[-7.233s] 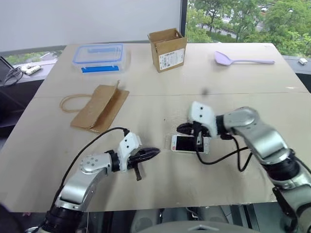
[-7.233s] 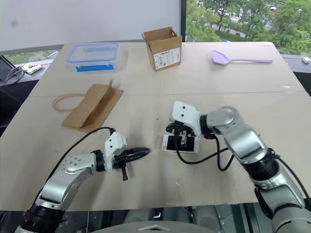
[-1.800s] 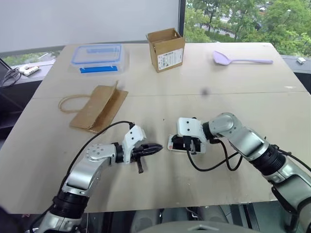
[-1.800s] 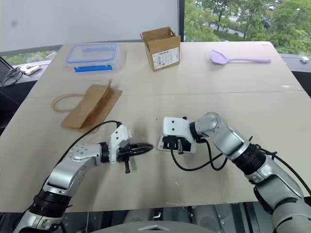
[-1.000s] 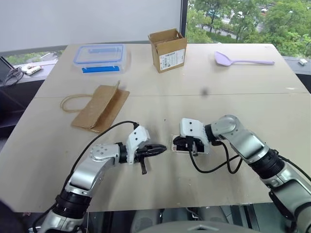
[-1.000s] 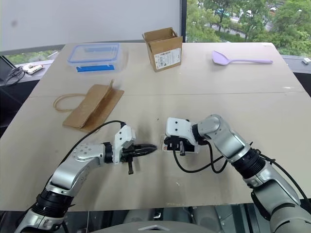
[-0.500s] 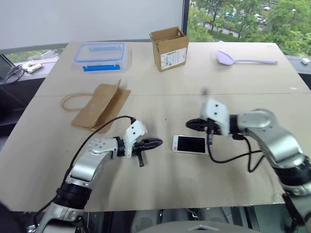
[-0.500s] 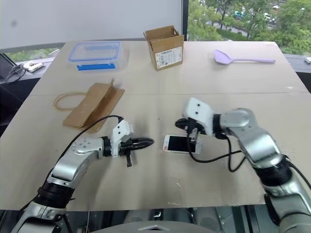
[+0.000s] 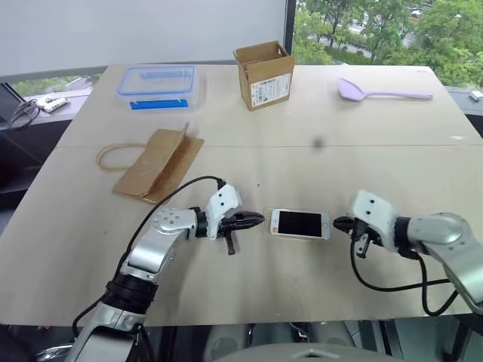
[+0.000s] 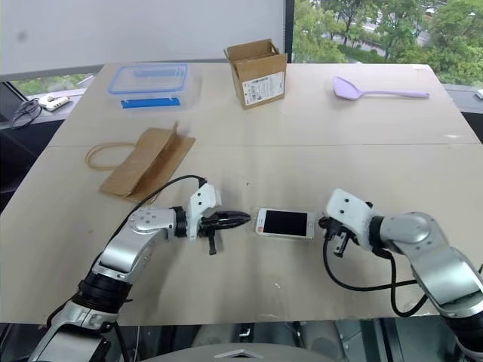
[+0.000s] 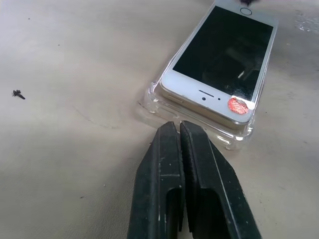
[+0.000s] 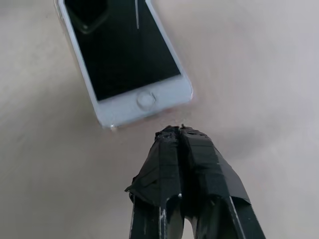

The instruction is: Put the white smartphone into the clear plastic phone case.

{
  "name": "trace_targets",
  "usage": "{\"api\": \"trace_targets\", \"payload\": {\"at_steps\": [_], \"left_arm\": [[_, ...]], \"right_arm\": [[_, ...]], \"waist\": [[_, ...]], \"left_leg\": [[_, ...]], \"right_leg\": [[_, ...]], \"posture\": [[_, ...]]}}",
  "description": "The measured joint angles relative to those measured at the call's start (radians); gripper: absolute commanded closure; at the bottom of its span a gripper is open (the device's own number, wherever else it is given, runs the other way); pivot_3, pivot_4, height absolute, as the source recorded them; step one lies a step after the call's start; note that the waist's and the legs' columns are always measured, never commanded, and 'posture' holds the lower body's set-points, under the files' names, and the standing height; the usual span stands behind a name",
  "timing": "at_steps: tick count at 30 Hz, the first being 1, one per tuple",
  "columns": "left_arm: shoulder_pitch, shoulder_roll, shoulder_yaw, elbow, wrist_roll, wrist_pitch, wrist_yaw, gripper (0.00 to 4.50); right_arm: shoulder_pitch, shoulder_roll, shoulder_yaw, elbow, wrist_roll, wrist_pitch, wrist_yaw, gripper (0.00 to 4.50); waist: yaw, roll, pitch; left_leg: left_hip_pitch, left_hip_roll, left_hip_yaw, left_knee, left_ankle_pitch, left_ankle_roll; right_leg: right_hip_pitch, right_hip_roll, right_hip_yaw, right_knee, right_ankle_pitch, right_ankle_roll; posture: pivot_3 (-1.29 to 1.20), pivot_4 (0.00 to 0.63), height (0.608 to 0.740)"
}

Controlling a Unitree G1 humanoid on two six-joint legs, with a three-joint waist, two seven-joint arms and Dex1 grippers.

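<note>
Flat glossy white smartphone [image 11: 219, 64] sits in thin clear plastic phone case [image 11: 149, 99].

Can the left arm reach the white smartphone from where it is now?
Probably yes. The shut left tool sits right at the near end of the white smartphone, which lies in the clear plastic phone case, with nothing between them.

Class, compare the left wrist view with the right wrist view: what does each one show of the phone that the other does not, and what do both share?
Left wrist view alone: the clear plastic phone case with its low rim around the white smartphone, the phone's earpiece end with a red sticker, and the shut left gripper. Right wrist view alone: the phone's round home button up close, and the shut right gripper. Both: the phone lying screen up on the table.
</note>
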Motion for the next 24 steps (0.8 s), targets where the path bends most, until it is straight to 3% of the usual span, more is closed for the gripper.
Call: {"api": "trace_targets", "payload": {"at_steps": [24], "left_arm": [[0.026,0.008,0.020,-0.039,0.008,0.042,0.013,4.39]], "right_arm": [[-0.127,0.003,0.155,0.031,-0.039,0.003,-0.026,4.50]], "waist": [[-0.010,0.000,0.000]], "left_leg": [[0.001,0.001,0.000,0.001,0.000,0.000]], "right_leg": [[0.000,0.002,0.000,0.001,0.000,0.000]], "posture": [[0.00,0.150,0.740]]}}
